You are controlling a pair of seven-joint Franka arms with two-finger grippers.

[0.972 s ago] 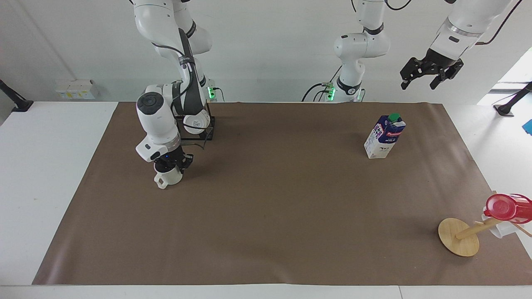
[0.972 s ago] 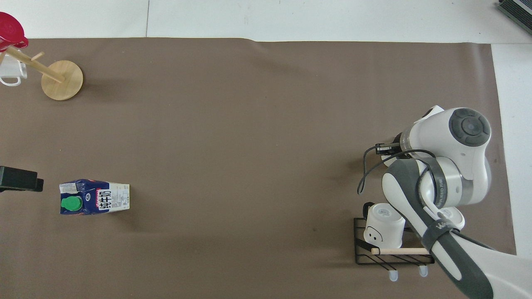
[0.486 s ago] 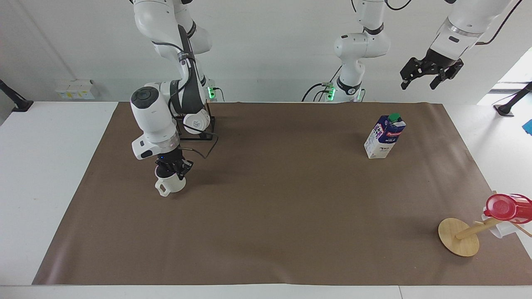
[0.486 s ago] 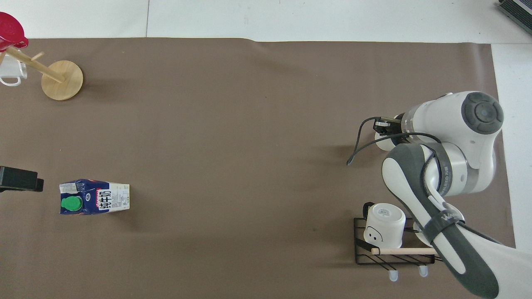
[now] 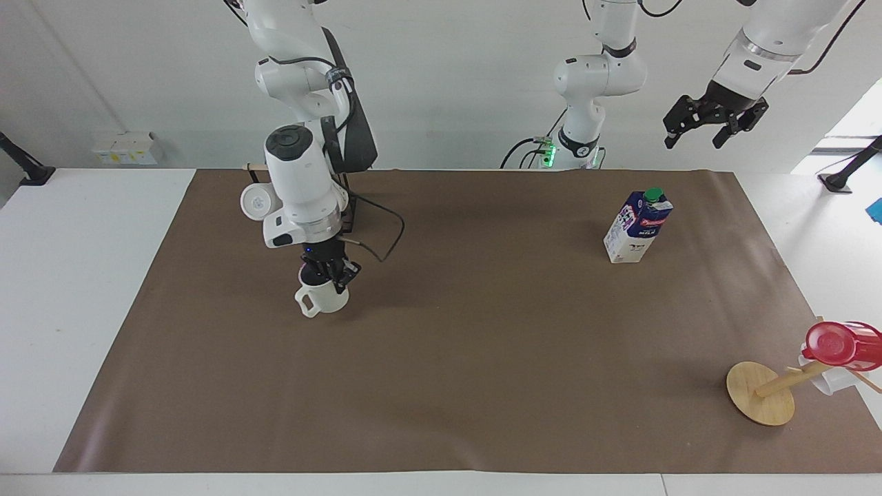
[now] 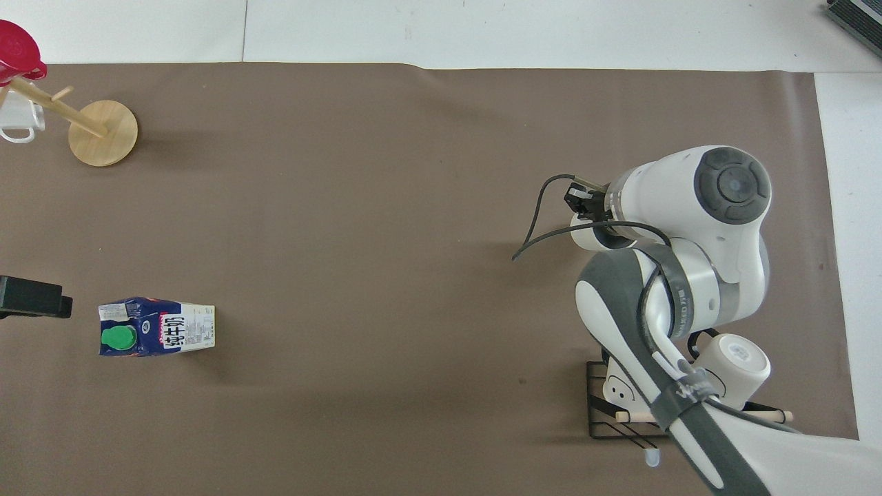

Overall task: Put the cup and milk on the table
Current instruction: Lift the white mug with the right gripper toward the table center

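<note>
Fingers of the right gripper are pinching the rim of the cup, with one finger going down inside it. The cup is sitting upright or almost on the brown mat of the table, toward the right arm's end, with its open mouth pointing up and its handle sticking out toward the edge of the table away from the robots. The left gripper is waiting high up over the left arm's end of the table, and its fingers are spread wide apart (nothing is in them). There is one milk carton, and it is standing tall on the mat toward the left arm's end, with its green cap on top and its long side going straight up. Two white mugs are lying on a black wire rack close to the robots. One wooden mug tree is standing upright near the table's corner, and it is carrying one red cup and one more white mug.
</note>
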